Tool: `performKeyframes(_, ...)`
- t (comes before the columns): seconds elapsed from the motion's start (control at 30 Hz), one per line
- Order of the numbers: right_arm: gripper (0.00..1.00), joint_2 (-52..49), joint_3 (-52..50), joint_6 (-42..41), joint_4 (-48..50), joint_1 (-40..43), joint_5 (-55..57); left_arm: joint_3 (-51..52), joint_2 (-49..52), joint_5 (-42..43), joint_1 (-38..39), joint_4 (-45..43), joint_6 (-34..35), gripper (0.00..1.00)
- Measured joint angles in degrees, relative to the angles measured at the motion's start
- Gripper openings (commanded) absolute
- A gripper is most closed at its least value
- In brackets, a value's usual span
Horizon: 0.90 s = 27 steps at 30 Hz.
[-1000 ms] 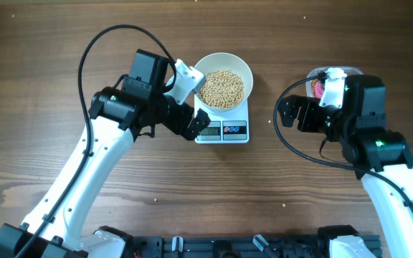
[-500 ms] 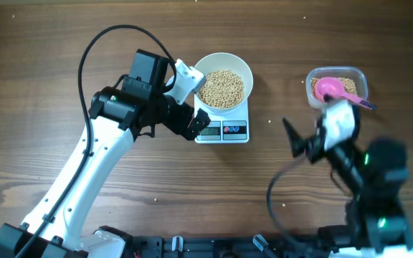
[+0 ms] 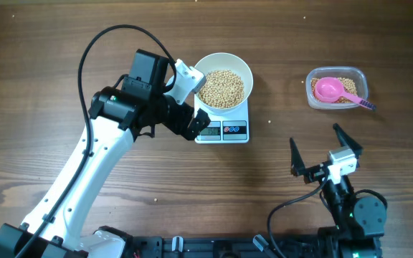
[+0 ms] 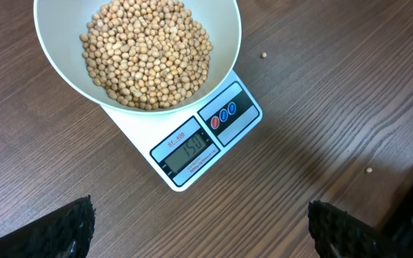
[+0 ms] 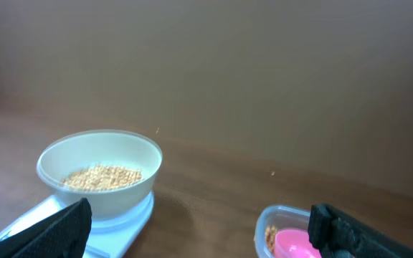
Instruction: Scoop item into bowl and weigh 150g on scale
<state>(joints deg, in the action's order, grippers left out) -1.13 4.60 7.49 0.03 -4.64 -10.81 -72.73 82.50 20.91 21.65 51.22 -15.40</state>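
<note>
A dark brown wood-grain counter (image 3: 49, 43) fills the whole overhead frame, its grain running left to right, with a paler streak toward the lower left. The light is even and the shadows soft. In the right wrist view a plain, blurred brown wall (image 5: 228, 64) fills the upper half behind the counter.
</note>
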Motion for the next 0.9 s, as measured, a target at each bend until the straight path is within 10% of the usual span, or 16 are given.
performKeyframes(0.9,1.0,0.2,-4.2,-3.7,0.2,-7.2,3.8,0.0,0.0,0.0,0.0,0.0,0.0,1.0)
